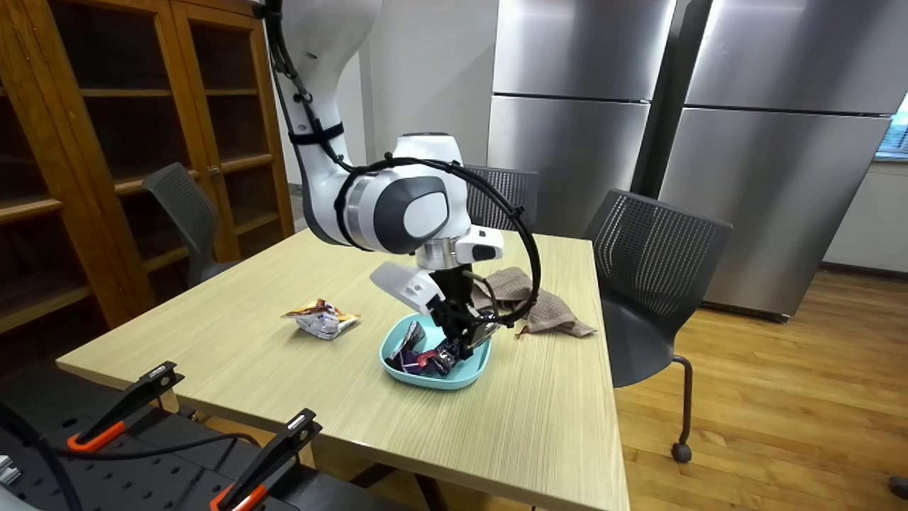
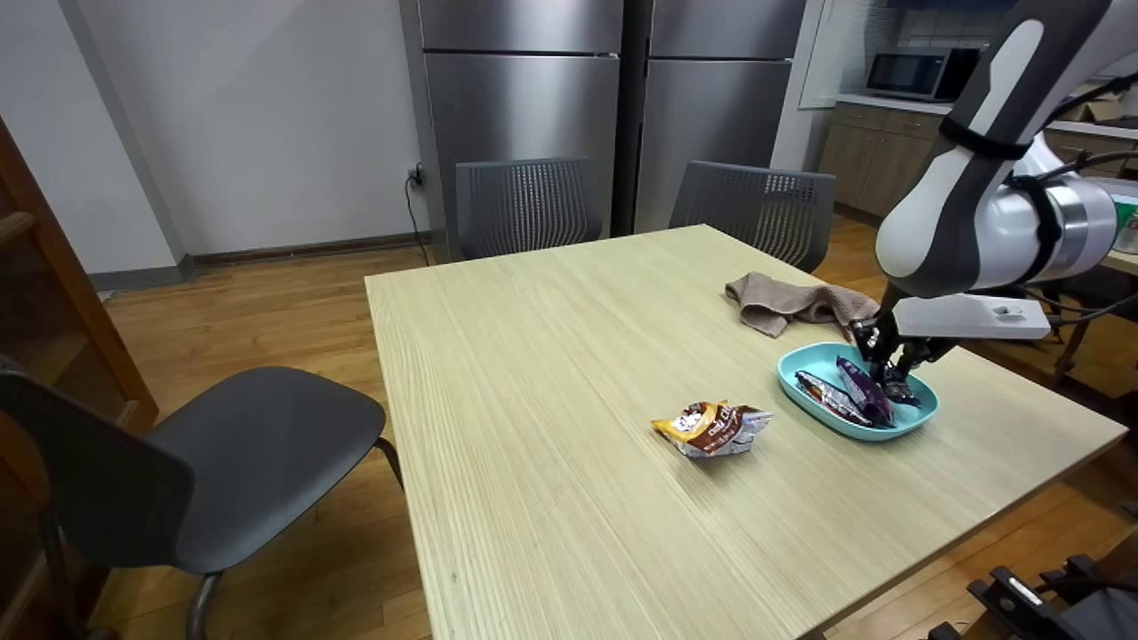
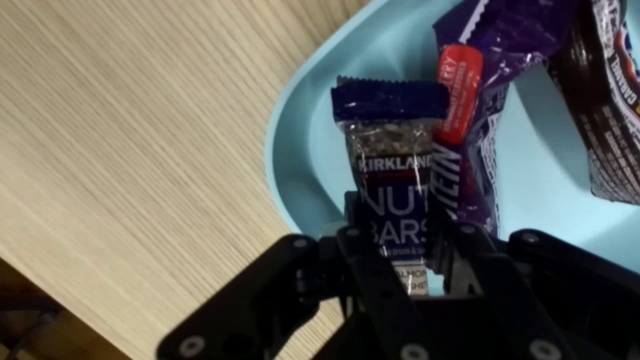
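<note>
Pinching Kirkland nut bar (image 3: 392,162) at wrist view's centre, gripper (image 3: 393,212) stands narrow against both long edges, presumably for firm hold across slim width. Turquoise tray (image 3: 300,115) lies beneath; purple protein bar (image 3: 462,160) just beside, upper right.

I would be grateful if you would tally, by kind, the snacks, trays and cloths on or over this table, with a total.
Bars: 3
Snack bag: 1
Tray: 1
Cloth: 1
Total: 6
</note>
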You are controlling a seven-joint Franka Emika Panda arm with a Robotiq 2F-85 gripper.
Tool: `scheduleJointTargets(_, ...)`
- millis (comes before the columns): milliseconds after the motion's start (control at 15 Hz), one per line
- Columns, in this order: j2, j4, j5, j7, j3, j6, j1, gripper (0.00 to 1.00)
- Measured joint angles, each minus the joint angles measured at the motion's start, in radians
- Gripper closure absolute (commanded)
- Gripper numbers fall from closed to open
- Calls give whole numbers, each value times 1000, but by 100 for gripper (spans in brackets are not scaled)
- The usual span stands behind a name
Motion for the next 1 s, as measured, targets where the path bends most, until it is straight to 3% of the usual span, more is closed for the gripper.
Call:
scheduleJointTargets(400,-1,-41,-25,-27,-20,17,40,93)
scheduleJointTargets(467,-1,-42,-25,-29,-22,17,42,45)
scheduleJointTargets(533,-2,-42,-25,-30,-23,17,43,44)
scheduleJointTargets(867,-12,-42,-25,-30,-30,17,43,8)
scheduleJointTargets(1000,-20,-42,-25,-30,-36,17,43,0)
